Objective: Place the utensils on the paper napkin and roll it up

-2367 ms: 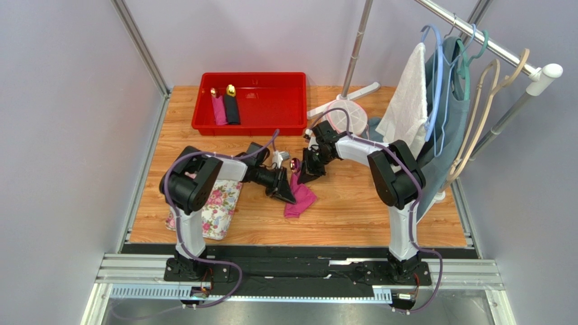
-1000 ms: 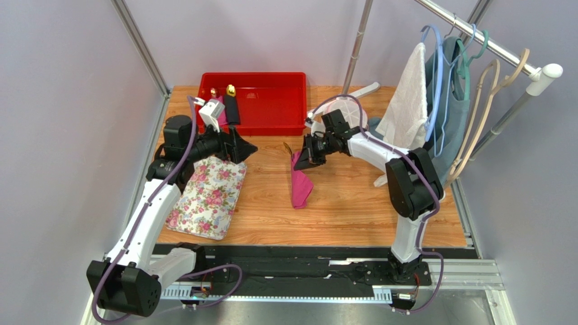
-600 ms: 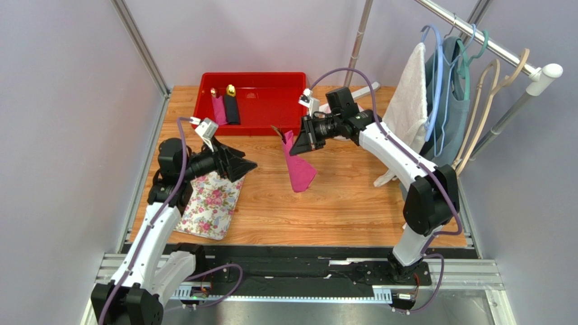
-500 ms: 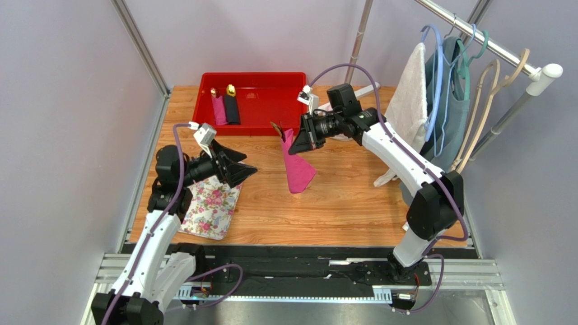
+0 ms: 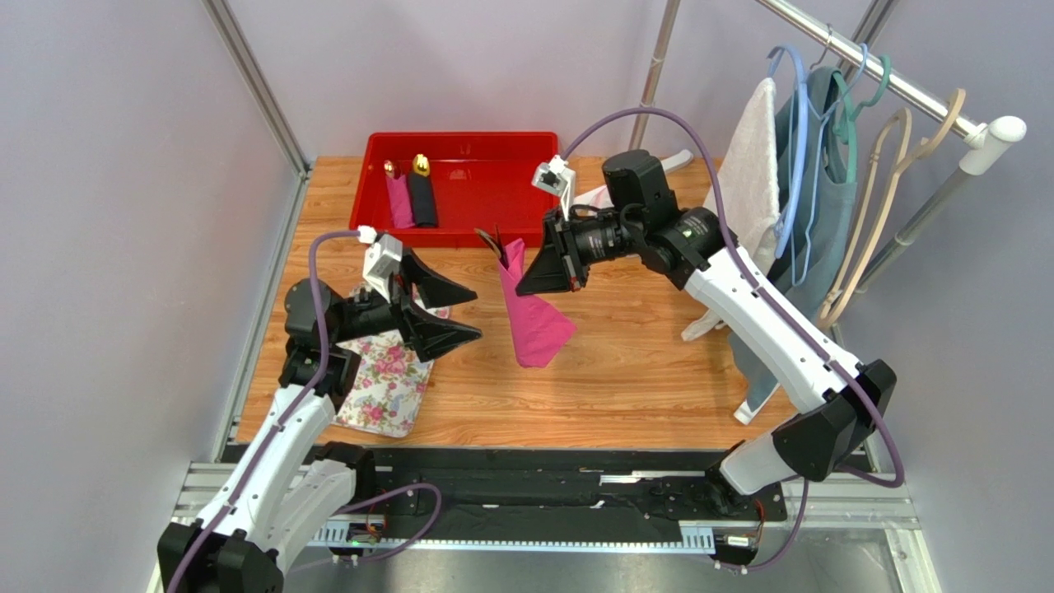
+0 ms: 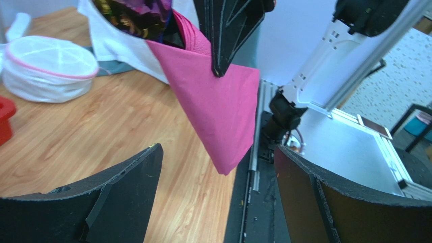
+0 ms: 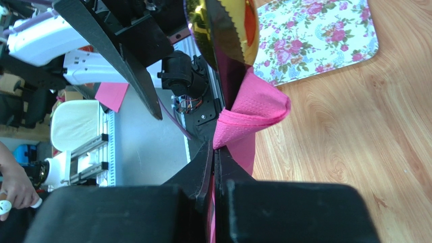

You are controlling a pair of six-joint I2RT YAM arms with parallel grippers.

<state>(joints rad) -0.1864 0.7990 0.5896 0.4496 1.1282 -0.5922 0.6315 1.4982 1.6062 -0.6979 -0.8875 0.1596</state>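
Raised, paper napkin (image 5: 537,324) hangs cone-shaped.

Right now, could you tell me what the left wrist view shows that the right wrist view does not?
Only the left wrist view shows the round white mesh item, a corner of the red bin, and the paper napkin hanging free down to its lower tip. Only the right wrist view shows the floral cloth and the right gripper with both fingers shut on the napkin's fold. Both show the napkin, the utensils poking from its top, and the wooden table.
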